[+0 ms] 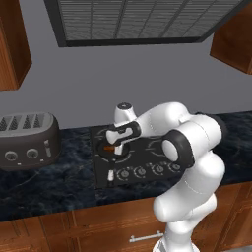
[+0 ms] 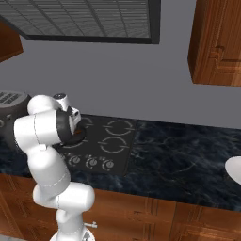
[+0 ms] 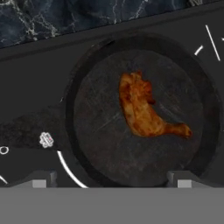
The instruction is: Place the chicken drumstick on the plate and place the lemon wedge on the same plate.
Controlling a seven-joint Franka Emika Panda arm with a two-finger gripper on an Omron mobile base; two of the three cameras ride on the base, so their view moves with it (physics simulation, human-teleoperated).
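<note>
While the gripper (image 3: 111,178) hangs over the stove (image 1: 142,160), its fingers stand wide apart, holding nothing. The chicken drumstick (image 3: 146,111) lies in a dark pan (image 3: 96,144) beneath.

The white Franka arm with dark joints (image 1: 189,142) is rising from the lower right and reaching left over the black stovetop with its row of round knobs (image 1: 142,172), which is sitting in the dark marbled counter (image 1: 49,184). Its gripper (image 1: 116,146) is hanging just above the small orange-brown chicken drumstick (image 1: 109,147), which is lying in a dark round pan (image 1: 114,149) on the left burner; the jaws cannot be made out here. A dark grey four-slot toaster (image 1: 28,141) is sitting on the counter well apart to the left.
</note>
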